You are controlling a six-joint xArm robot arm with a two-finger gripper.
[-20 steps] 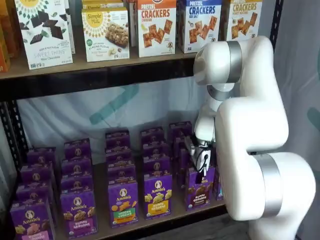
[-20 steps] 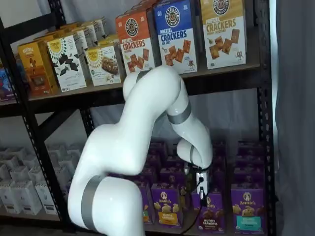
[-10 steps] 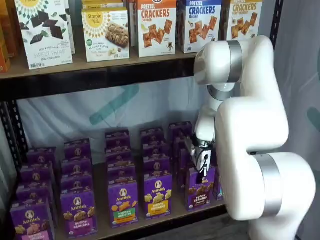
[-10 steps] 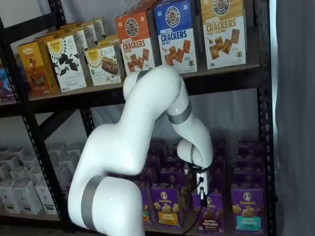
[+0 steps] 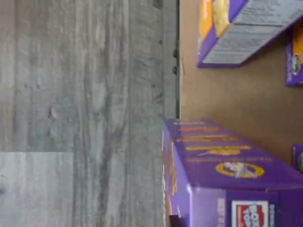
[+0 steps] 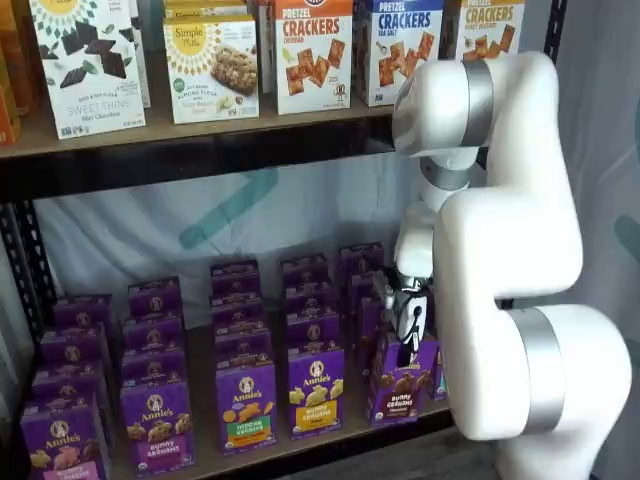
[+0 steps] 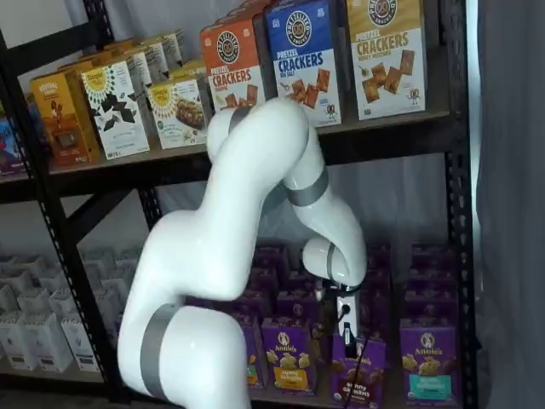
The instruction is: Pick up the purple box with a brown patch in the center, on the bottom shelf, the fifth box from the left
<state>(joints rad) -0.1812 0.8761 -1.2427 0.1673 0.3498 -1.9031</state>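
The purple box with dark brown bunny cookies on its front stands at the front right of the bottom shelf, tilted off upright. It also shows in a shelf view, leaning. My gripper comes down on its top edge, black fingers closed on the carton; it also shows in a shelf view. In the wrist view the box's purple top fills the near corner over the tan shelf board.
Rows of other purple Annie's boxes fill the bottom shelf, among them a yellow-strip one and a green-strip one beside the target. A teal-strip box stands on its other side. Cracker boxes line the upper shelf. Grey floor lies below.
The arm's upper joints have risen slightly. The purple box has tipped from upright to tilted and shifted forward toward the shelf's front edge under the gripper.
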